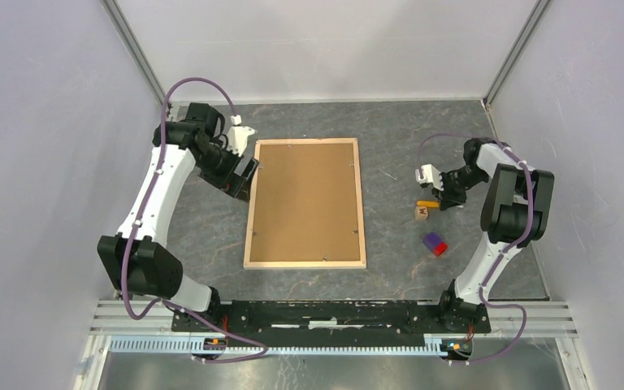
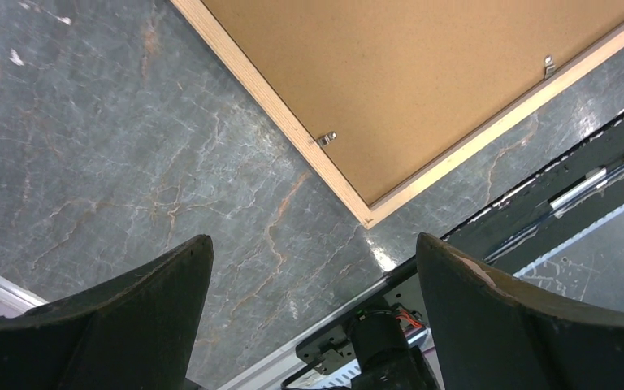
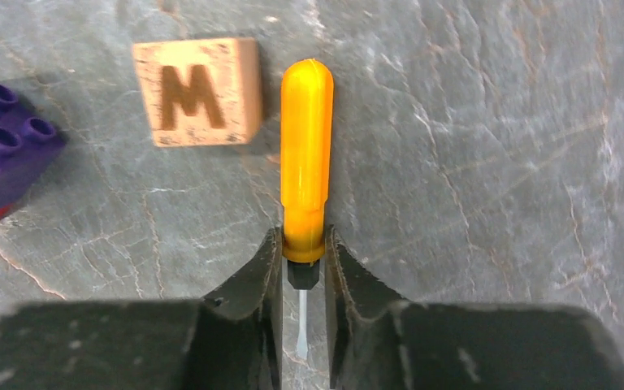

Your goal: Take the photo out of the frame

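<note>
Face-down frame: stiff, probably light, fragile; take at back clips. Orange screwdriver clenched in right claw; left claw spread, empty.

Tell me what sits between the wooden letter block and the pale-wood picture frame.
Only bare grey tabletop separates wooden block and frame, shown in top view.

Top external: set high above and behind the arm bases, looking steeply down over the whole table from far off. Left wrist: mounted just behind the left gripper, looking past its wide-spread fingers at the table close by, one corner of the frame ahead of the fingertips. Right wrist: mounted just behind the right gripper, very near, facing down on the screwdriver between its fingertips, lettered block left of the handle. Shared with the overhead view: that frame corner, screwdriver, block.
</note>
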Robot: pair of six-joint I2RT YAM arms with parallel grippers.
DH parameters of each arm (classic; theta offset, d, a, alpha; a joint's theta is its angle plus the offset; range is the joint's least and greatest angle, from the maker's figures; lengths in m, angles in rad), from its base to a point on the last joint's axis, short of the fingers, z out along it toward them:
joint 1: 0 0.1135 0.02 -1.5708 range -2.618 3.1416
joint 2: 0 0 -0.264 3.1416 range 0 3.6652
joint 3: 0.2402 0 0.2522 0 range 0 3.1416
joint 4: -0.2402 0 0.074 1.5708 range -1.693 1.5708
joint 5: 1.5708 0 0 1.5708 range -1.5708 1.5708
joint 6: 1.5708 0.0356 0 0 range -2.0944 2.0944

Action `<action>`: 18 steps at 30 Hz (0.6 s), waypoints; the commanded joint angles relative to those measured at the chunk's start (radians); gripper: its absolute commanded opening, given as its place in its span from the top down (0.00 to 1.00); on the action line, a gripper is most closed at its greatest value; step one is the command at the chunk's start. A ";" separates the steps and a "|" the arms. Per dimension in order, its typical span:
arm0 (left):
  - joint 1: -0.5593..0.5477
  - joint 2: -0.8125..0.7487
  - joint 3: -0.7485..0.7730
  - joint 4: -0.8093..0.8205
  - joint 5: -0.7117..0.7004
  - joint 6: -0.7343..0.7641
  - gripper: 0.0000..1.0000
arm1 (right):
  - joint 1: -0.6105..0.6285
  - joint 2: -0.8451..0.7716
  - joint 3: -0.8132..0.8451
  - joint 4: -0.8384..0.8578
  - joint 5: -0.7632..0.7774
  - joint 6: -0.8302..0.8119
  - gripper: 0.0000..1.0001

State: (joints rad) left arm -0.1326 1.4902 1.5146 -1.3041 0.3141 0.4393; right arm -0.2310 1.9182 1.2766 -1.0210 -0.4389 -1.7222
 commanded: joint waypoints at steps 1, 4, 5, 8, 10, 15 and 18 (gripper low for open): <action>-0.002 -0.018 0.103 0.053 0.017 -0.063 0.00 | -0.021 0.051 0.081 0.106 0.088 0.081 0.93; -0.001 -0.045 0.128 0.100 0.046 -0.091 0.00 | -0.023 0.046 0.170 0.102 0.043 0.139 1.00; -0.001 -0.060 0.128 0.137 0.039 -0.121 0.00 | -0.023 0.040 0.199 0.093 0.020 0.159 1.00; 0.004 -0.122 0.107 0.261 -0.015 -0.209 0.00 | -0.022 0.021 0.311 0.055 -0.074 0.228 1.00; 0.004 -0.160 0.074 0.339 -0.041 -0.269 0.00 | -0.021 0.002 0.379 0.019 -0.148 0.263 1.00; 0.004 -0.157 0.162 0.312 0.034 -0.328 0.00 | 0.033 -0.096 0.465 -0.052 -0.304 0.322 1.00; 0.004 -0.090 0.295 0.214 0.134 -0.332 0.00 | 0.099 -0.177 0.459 -0.038 -0.369 0.393 1.00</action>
State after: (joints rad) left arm -0.1307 1.3411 1.6691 -1.0626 0.3237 0.1829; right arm -0.2115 1.8717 1.6997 -1.0126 -0.6418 -1.4353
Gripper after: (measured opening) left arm 0.996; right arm 0.063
